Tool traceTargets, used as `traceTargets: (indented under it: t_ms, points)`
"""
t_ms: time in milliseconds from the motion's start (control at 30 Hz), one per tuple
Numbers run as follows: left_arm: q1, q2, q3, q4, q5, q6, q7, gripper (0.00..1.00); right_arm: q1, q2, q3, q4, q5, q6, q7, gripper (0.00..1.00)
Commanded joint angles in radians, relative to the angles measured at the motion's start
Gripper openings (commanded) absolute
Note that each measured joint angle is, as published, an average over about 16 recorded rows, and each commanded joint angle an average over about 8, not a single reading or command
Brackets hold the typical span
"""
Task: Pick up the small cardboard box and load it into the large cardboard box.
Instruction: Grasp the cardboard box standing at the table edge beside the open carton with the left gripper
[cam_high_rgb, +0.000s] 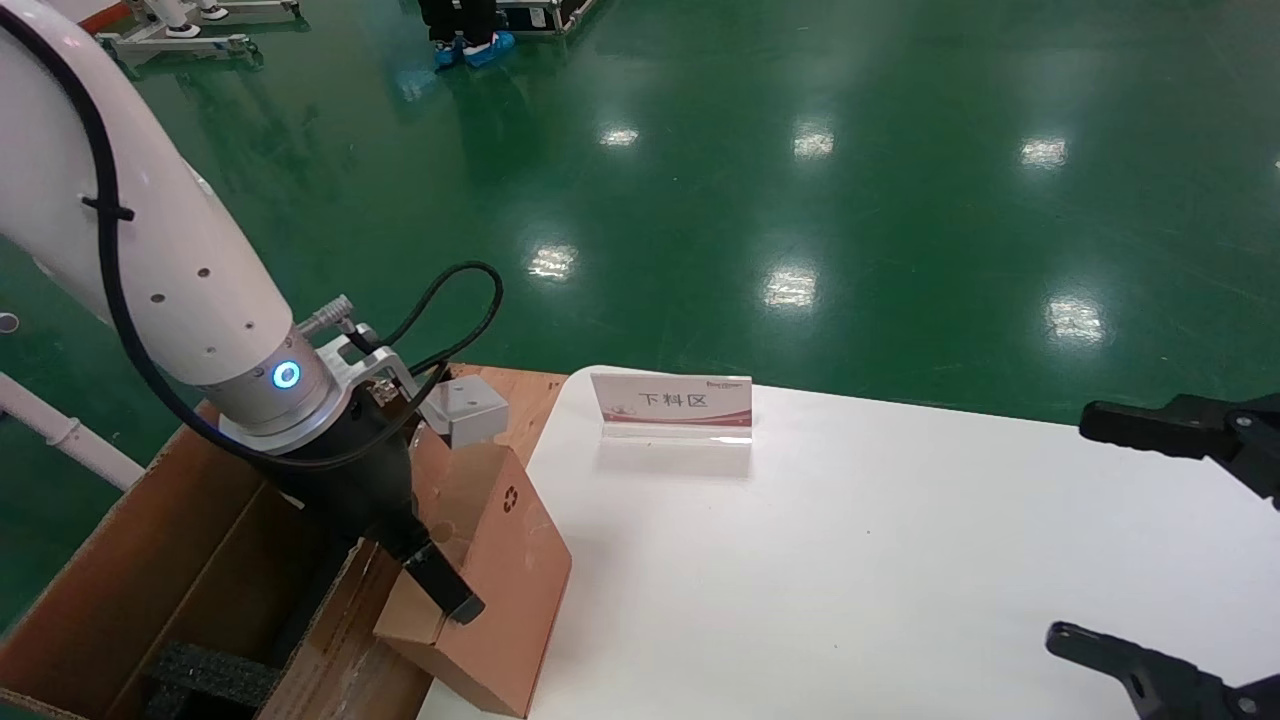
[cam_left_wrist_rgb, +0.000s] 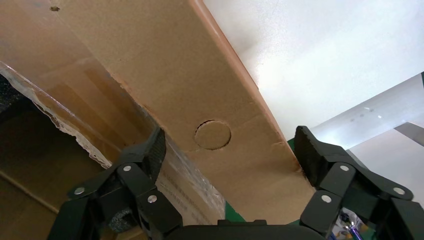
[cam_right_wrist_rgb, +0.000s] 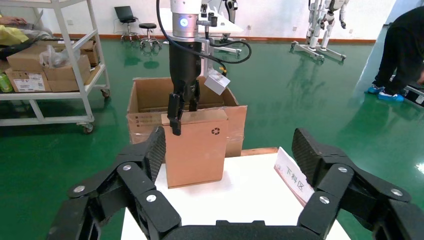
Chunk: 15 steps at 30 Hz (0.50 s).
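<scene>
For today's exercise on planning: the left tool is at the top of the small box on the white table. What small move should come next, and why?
Probably close the left tool on the small box. Its fingers straddle the box's top edge but look open, and the box stands on the table beside the large box.

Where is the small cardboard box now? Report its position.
In the head view the small cardboard box stands upright at the white table's left edge, beside the large cardboard box, with the left tool straddling its top edge.

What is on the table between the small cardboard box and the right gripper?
Only a small sign card toward the far edge; otherwise bare white table separates the small cardboard box from the right gripper, per the head view.
</scene>
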Motion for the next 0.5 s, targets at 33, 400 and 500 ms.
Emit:
traceTargets:
  t_ms: [33,400,500]
  points:
    - [0.0,0.0,-0.001,0.0,0.0,0.0,0.0,0.0,0.0,0.0,0.0,0.0,0.0,0.0,0.0,0.0]
    - [-0.001,-0.001,-0.002,0.0,-0.001,0.001,0.0,0.0,0.0,0.0,0.0,0.0,0.0,0.0,0.0,0.0]
    - [-0.001,-0.001,-0.002,0.0,-0.001,0.001,0.0,0.0,0.0,0.0,0.0,0.0,0.0,0.0,0.0,0.0]
